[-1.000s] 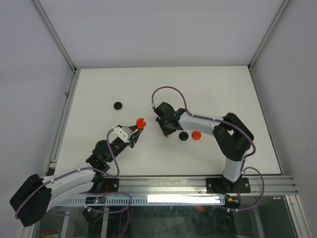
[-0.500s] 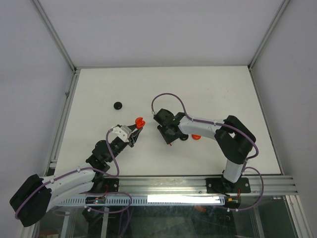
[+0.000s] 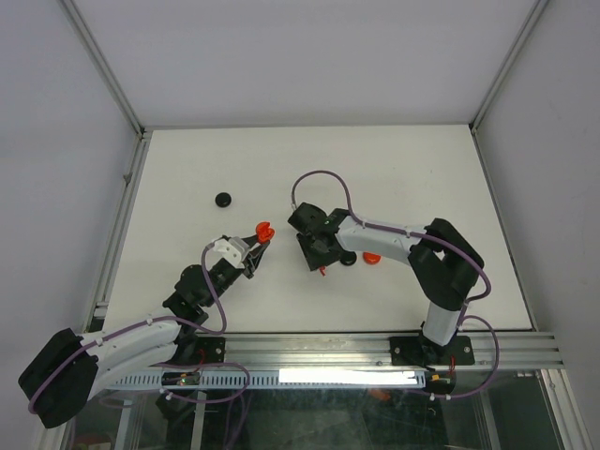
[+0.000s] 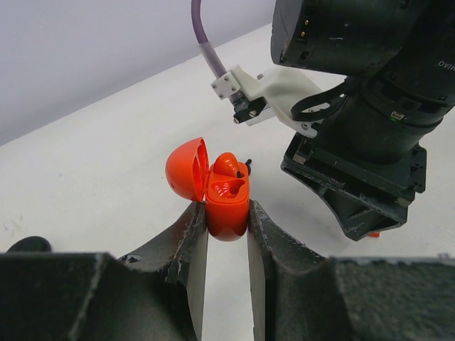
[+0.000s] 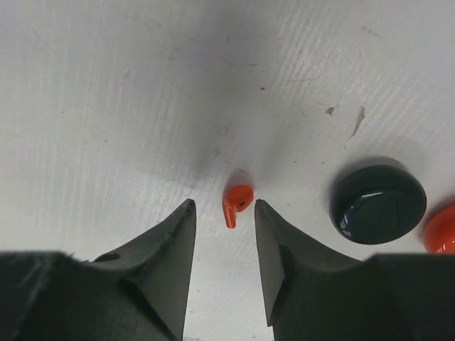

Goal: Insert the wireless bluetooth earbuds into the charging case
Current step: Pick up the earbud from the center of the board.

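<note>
The red charging case (image 4: 226, 199) is pinched upright in my left gripper (image 4: 226, 213), lid (image 4: 186, 169) swung open to the left. One red earbud (image 4: 227, 165) sits in a socket of the case. The same case (image 3: 265, 230) hangs above the table in the top view, left of centre. My right gripper (image 5: 222, 204) points down at the table, open. A second red earbud (image 5: 237, 201) lies loose on the table between its fingertips, nearer the right finger, touching neither. That earbud (image 3: 322, 272) shows as a red speck under the right gripper (image 3: 320, 266).
A black disc (image 5: 377, 204) lies just right of the right fingers, with a red disc (image 5: 442, 229) beyond it. Another black disc (image 3: 223, 199) lies at the far left of the table. The right arm's wrist (image 4: 355, 106) hangs close in front of the held case.
My right gripper has opened from shut and shifted slightly left and nearer, now partly covering the black disc from above. The left gripper and the case have not moved.
</note>
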Tool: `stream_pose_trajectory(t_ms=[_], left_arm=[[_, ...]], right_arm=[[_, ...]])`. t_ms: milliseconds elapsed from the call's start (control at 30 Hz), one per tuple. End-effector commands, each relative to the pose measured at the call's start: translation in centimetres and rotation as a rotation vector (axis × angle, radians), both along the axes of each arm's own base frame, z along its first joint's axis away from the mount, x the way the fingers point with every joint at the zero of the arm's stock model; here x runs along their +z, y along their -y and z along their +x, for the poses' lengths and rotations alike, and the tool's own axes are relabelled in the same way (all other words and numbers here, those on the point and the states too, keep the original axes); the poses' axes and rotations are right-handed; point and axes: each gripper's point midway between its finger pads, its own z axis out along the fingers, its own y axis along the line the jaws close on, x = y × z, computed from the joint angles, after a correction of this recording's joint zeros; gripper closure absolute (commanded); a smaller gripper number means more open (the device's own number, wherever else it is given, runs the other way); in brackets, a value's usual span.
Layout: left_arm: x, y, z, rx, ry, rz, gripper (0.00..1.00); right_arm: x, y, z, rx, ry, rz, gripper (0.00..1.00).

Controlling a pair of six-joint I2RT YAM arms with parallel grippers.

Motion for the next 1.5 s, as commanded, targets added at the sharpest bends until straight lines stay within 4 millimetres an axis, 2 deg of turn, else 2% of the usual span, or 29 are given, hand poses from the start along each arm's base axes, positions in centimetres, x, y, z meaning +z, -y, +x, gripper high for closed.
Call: stream_pose_trajectory(t_ms=[0,100,433,900,1033,1233,1367,1467], left_arm=[[1.3,0.1,0.0,0.006,0.032,-0.04,1.0],[1.3,0.1,0.0,0.005,0.032,-0.04,1.0],[1.4,0.2,0.0,0.002,0.031,-0.038,1.0],[1.4,0.3,-0.1,-0.007,0.029,-0.038,1.0],[1.3,0.3,-0.2,-0.009,0.029,-0.037,1.0],[1.8,0.2,-0.3,-0.012,0.04,-0.066,1.0],[2.3,0.1,-0.6,-0.017,0.052,-0.098,1.0],[2.8,0.0,-0.8,-0.021,0.068,-0.13,1.0]], right_arm=[[1.2,-0.9,0.6,-0.09,0.034,0.027,0.59],[0.8,-0.3,0.9,-0.115,0.059,-0.012,0.59],[-0.7,-0.7,0.6,-0.114,0.035,-0.022,0.66],[-1.7,-0.7,0.7,-0.108,0.031,-0.05,0.72],[-1.7,-0.9,0.8,-0.102,0.038,-0.039,0.8],[0.2,-1.5,1.1,-0.094,0.085,0.044,0.85],[2.9,-2.4,1.4,-0.079,0.135,0.152,0.89],[5.9,-3.1,1.8,-0.071,0.193,0.247,0.92]])
